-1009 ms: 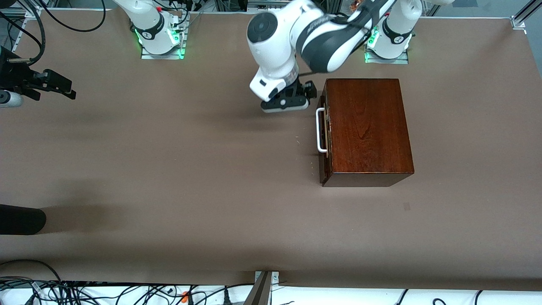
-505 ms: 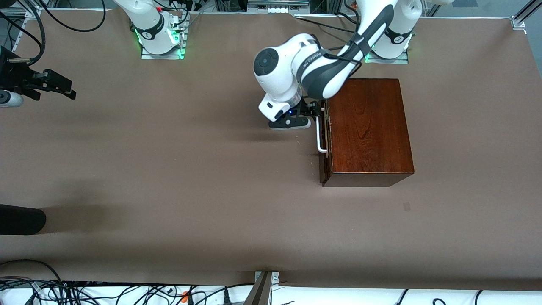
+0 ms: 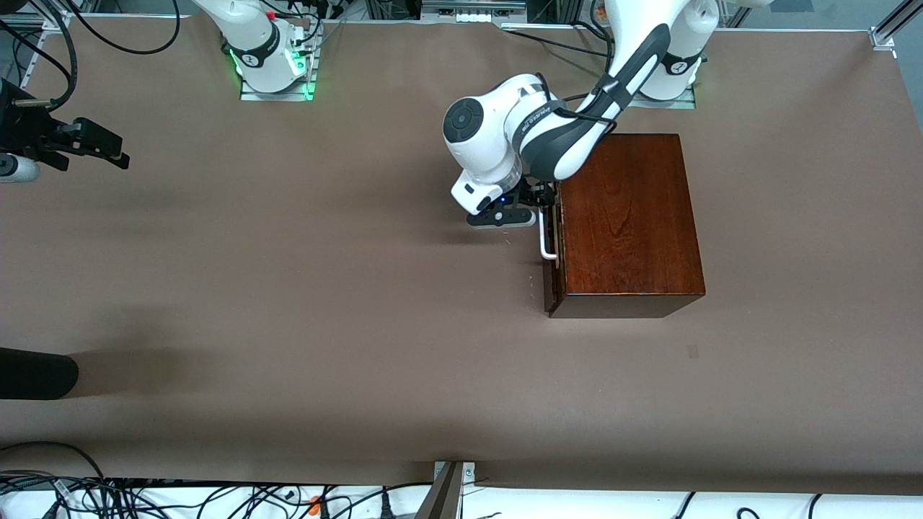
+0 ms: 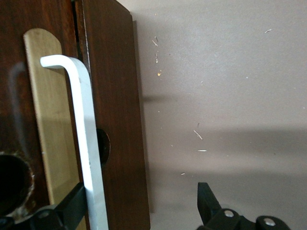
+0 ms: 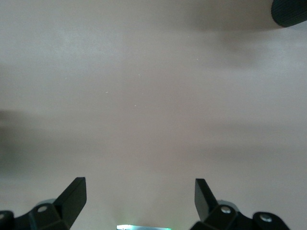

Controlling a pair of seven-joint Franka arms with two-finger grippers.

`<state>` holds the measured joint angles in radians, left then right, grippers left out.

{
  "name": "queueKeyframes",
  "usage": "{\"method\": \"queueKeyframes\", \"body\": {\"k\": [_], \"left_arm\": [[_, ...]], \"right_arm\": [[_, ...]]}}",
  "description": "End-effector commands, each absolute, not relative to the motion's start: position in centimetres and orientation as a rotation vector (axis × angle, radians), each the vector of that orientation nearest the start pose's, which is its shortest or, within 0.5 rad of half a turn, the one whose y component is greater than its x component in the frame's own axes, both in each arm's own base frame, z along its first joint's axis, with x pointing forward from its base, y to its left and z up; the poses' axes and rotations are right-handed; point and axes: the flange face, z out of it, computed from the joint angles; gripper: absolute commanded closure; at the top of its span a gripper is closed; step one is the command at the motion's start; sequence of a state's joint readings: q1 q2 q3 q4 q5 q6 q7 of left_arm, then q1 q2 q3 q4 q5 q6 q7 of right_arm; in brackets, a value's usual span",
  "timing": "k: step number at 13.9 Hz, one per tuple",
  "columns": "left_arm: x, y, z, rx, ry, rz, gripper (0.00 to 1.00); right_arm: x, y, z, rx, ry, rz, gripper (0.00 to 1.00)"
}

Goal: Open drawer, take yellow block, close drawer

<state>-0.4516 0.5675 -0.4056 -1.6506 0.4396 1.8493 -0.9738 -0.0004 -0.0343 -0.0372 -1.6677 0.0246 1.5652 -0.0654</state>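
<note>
Drawer (image 3: 553, 238) looks shut, its front flush w/ the box (image 3: 626, 220), so nothing's done yet: no opening, no block, no closing. Box sits at the left arm's end of the table, drawer front facing the right arm's end.

Left gripper (image 3: 532, 209) is right at the drawer front, by the handle (image 3: 545, 234), at the end of the bar farther from the front cam. Left wrist view shows the fingers spread wide. One fingertip (image 4: 76, 206) is up against the white bar (image 4: 86, 143), seemingly touching it on the drawer-front side; the other (image 4: 207, 199) hangs out over bare table (image 4: 230, 86), well clear. So the bar lies btwn the fingers but close to one of them, and they haven't closed on anything.

Right gripper (image 3: 90, 143) waits up over the table edge at the right arm's end, fingers (image 5: 72, 194) wide apart, holding nothing, just table below it.

Yellow block: not visible anywhere. Presumably inside the drawer, but can't confirm from here.

My read: it's in step one, lining up on the handle. Still to go: pinch the bar, pull the drawer out toward the right arm's end, fetch the block, push it shut. Basically the whole job is ahead. Grip looks off-centre on the bar, so the drawer could skew a bit when pulled.
</note>
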Motion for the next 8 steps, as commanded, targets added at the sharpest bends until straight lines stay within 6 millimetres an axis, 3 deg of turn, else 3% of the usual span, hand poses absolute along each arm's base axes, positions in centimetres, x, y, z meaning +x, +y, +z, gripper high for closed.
{"method": "queueKeyframes", "body": {"k": [1,4,8], "left_arm": [[47.2,-44.5,27.2,-2.783,0.093,0.042,0.00],[47.2,-44.9,26.4,-2.799,0.103,0.042,0.00],[47.7,-45.9,27.0,-2.824,0.081,0.021,0.00]], "right_arm": [[53.9,-2.0,60.2,-3.112,-0.057,0.108,0.00],[54.0,-2.0,60.1,-3.112,-0.057,0.110,0.00],[53.9,-2.0,60.2,-3.112,-0.057,0.108,0.00]]}}
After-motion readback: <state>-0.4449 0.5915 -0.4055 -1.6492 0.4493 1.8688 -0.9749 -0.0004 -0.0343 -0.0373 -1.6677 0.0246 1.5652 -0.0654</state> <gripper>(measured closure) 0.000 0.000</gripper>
